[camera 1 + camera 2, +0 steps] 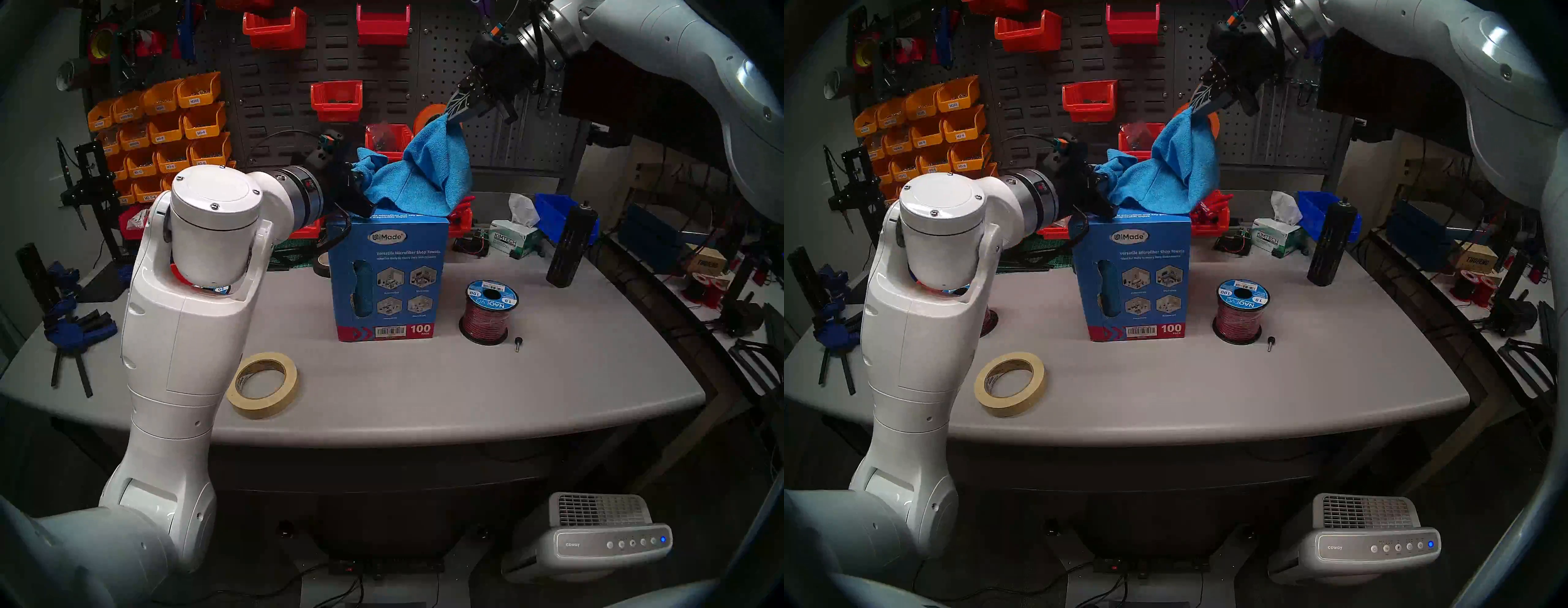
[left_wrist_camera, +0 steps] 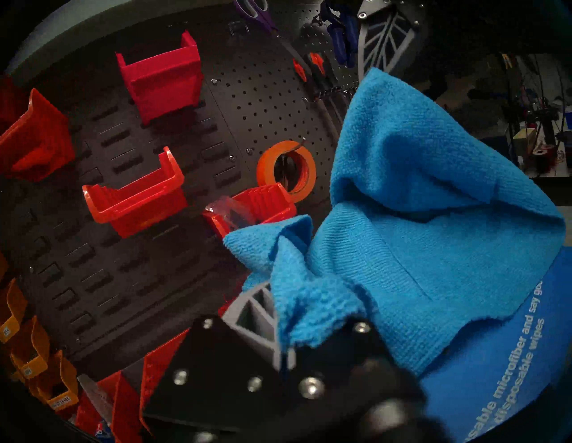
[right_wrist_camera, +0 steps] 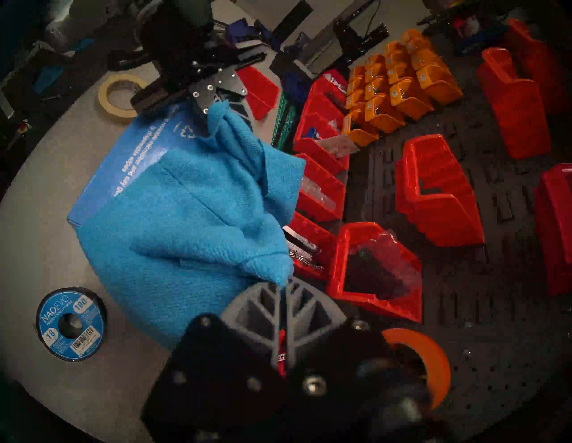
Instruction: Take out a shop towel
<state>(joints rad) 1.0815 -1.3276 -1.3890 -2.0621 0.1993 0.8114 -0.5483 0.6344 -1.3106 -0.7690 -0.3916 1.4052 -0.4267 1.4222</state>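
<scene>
Both claws clamp shop towel [image 1: 424,174]: right claw [image 1: 453,116] its top corner, left claw [image 1: 360,180] its left end; below them "UiMade", "100 PACK" carton [image 1: 388,280].

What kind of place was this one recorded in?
Most likely a workshop or maker lab: a pegboard wall hung with red bins and labelled yellow parts bins, plus a wire spool on the bench.

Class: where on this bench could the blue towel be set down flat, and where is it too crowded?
Free: the front of the table, between the masking tape roll and the wire spool, before the blue carton. Also the front right corner beyond the small black knob. Crowded: the back edge around the Kimtech box and black cylinder.
</scene>
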